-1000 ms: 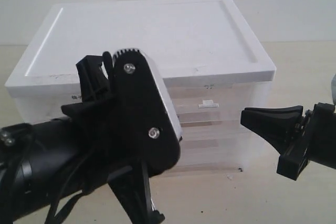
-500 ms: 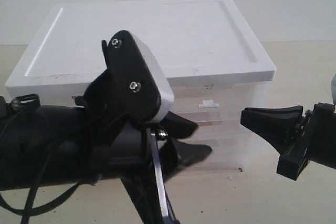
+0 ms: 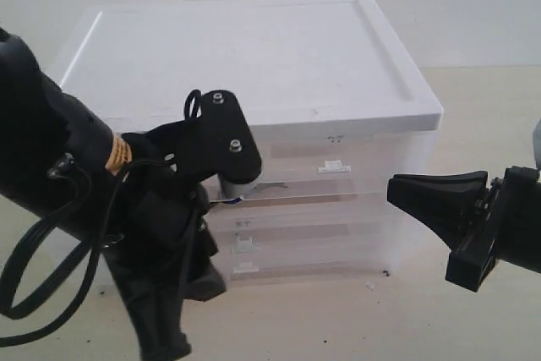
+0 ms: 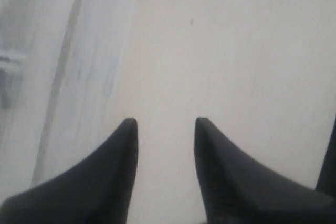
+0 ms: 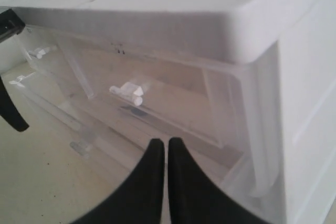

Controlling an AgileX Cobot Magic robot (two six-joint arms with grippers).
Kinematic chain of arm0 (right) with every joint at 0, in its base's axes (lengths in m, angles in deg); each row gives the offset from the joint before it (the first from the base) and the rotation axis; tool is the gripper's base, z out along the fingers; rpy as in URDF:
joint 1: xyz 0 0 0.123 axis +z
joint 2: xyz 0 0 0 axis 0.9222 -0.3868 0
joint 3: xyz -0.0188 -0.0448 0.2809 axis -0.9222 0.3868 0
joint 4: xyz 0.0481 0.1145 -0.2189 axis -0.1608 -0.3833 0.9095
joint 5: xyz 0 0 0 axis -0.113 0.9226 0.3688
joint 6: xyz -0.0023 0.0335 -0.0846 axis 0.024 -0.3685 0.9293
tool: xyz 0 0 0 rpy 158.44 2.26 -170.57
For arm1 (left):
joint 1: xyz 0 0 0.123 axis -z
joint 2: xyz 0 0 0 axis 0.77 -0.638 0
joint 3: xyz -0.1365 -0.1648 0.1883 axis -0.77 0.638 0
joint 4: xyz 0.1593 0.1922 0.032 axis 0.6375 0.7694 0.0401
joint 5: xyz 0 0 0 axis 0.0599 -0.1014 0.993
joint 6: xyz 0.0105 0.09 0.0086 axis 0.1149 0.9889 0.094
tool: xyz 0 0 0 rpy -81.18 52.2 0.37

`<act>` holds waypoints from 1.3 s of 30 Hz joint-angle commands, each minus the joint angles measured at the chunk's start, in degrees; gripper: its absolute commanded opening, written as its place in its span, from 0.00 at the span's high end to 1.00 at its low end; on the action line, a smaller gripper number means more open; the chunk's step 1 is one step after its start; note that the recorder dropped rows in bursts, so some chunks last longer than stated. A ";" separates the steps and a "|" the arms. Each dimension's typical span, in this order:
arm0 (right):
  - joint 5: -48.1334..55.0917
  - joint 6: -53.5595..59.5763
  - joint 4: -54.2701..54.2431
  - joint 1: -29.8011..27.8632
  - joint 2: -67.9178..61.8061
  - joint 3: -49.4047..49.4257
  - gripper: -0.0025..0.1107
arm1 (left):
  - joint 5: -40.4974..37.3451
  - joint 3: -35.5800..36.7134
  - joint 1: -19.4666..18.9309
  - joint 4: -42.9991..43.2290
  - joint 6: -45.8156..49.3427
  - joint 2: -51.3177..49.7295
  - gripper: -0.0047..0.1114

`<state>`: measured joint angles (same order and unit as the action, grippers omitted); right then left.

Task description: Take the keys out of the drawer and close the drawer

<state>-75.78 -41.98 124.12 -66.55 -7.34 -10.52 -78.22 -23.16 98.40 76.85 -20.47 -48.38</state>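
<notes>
The translucent drawer cabinet (image 3: 338, 209) with a white lid stands mid-table, its drawer fronts about flush. Through the front of a middle drawer I see a small silver shape with a blue speck (image 3: 245, 197), possibly the keys; it is too small to be sure. My left gripper (image 3: 182, 314) hangs low before the cabinet's left part, pointing down at the table. In the left wrist view it (image 4: 165, 123) is open over bare tabletop, holding nothing. My right gripper (image 3: 393, 188) hovers to the cabinet's right, shut and empty. Its tips (image 5: 161, 141) point at the drawer fronts below a white handle (image 5: 128, 92).
The left arm's thick black body (image 3: 51, 166) and cable cover the cabinet's left front. Beige table (image 3: 380, 319) spreads in front of and beside the cabinet. A lower drawer handle (image 3: 245, 244) shows. One left finger (image 5: 10, 114) shows at the right wrist view's edge.
The left arm has swung over and dropped, its gripper now pointing down at the table and uncovering the middle drawer fronts. The right gripper has not moved.
</notes>
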 commanded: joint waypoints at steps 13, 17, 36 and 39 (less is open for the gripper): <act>-1.16 0.48 0.39 -0.16 -0.09 -0.14 0.98 | -3.76 -1.59 0.62 7.31 11.14 6.61 0.47; -1.16 0.48 0.39 -0.16 -0.09 -0.14 0.98 | -3.48 -1.59 0.50 8.16 11.45 9.30 0.47; -0.20 0.48 0.91 -0.16 -0.09 -0.14 0.98 | 4.47 5.44 0.50 18.11 7.32 5.10 0.47; -0.20 0.48 0.91 -0.16 -0.09 -0.14 0.98 | 5.73 5.44 0.50 18.70 5.42 3.23 0.47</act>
<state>-75.75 -41.98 124.79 -66.55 -7.34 -10.52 -74.15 -17.98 98.62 94.96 -13.02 -43.92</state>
